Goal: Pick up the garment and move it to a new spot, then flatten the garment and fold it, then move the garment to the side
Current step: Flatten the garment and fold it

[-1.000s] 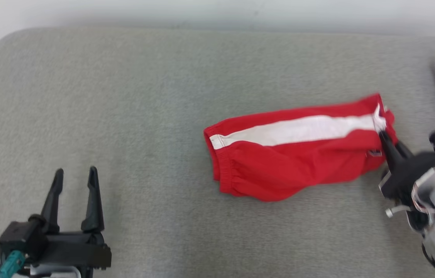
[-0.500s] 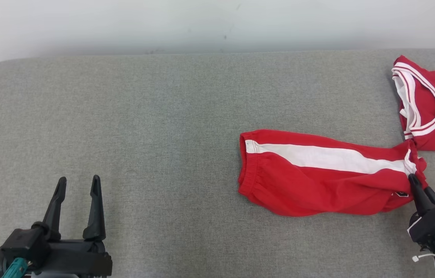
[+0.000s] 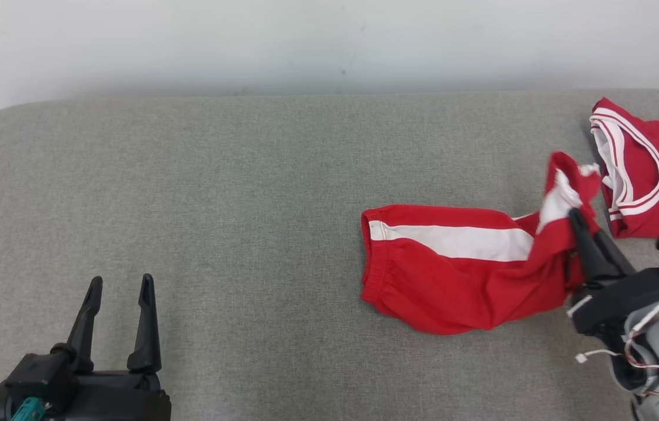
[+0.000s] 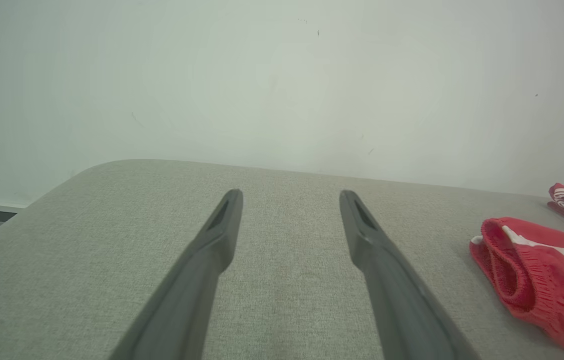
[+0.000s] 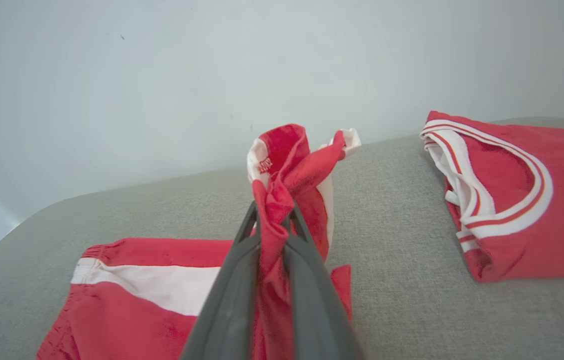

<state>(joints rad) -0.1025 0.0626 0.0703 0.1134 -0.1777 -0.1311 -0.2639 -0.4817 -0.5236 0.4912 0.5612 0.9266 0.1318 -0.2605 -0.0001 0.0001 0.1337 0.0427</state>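
Right of centre on the grey woven-cloth padded tabletop point(image 3: 218, 193), toward 3 o'clock: red shorts with a white side stripe point(image 3: 452, 275). Elastic waistband end lies flat, facing 9 o'clock. Leg end is bunched and lifted off the surface.

Right gripper point(image 3: 585, 225) is clamped on that raised leg hem, with a twist of red-and-white fabric poking up past its dark fingers.

Left gripper point(image 3: 120, 280) sits at 7 o'clock, jaws spread wide with nothing between them, well apart from the shorts.

Folded red jersey with white-and-red trim point(image 3: 651, 181) lies at 2 o'clock, just beside the lifted hem.

Risks, as I judge them:
- The hold is a thin pinch near the edge, so the drag of the waistband end could pull it free.
- A swing toward 2 o'clock could snag or rumple the jersey.
- Hauling by one corner likely leaves the shorts twisted and harder to flatten.
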